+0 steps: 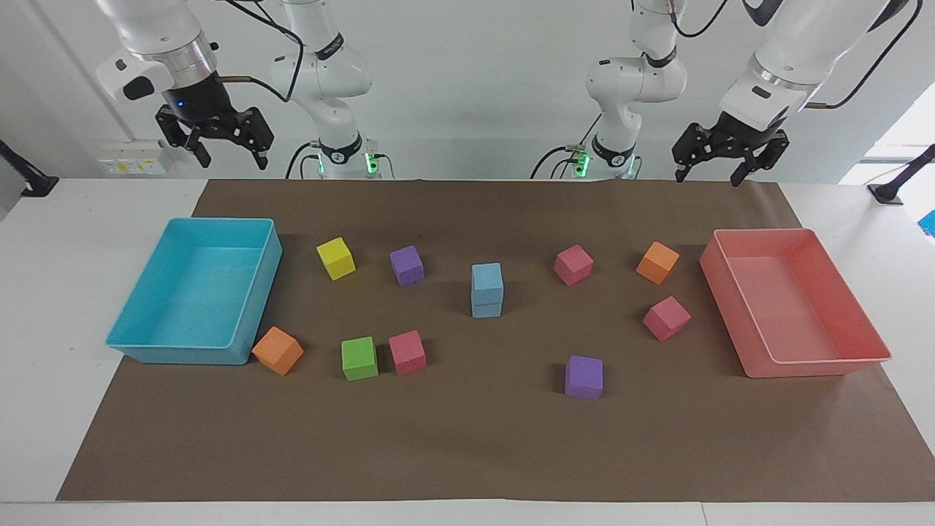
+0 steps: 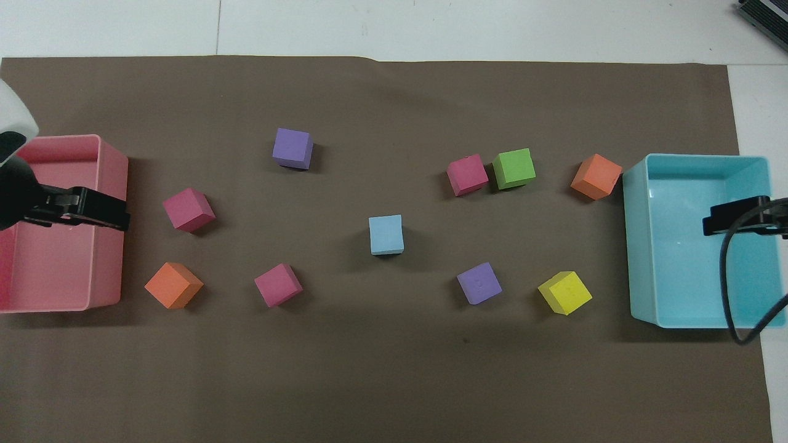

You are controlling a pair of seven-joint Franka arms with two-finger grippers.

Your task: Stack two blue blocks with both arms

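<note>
The two blue blocks stand stacked in the middle of the brown mat, the upper one (image 1: 487, 277) squarely on the lower one (image 1: 486, 306). In the overhead view only the upper block's top (image 2: 386, 234) shows. My right gripper (image 1: 231, 162) is open and empty, raised high over the turquoise tray (image 1: 252, 307); it also shows in the overhead view (image 2: 709, 226). My left gripper (image 1: 708, 178) is open and empty, raised high over the pink tray (image 1: 818, 361); it also shows in the overhead view (image 2: 122, 216). Neither gripper is close to the stack.
Loose cubes lie around the stack: yellow (image 1: 335, 258), two purple (image 1: 406, 264) (image 1: 584, 376), green (image 1: 359, 358), three pink (image 1: 407, 351) (image 1: 573, 264) (image 1: 666, 318) and two orange (image 1: 277, 350) (image 1: 657, 262). Both trays hold nothing.
</note>
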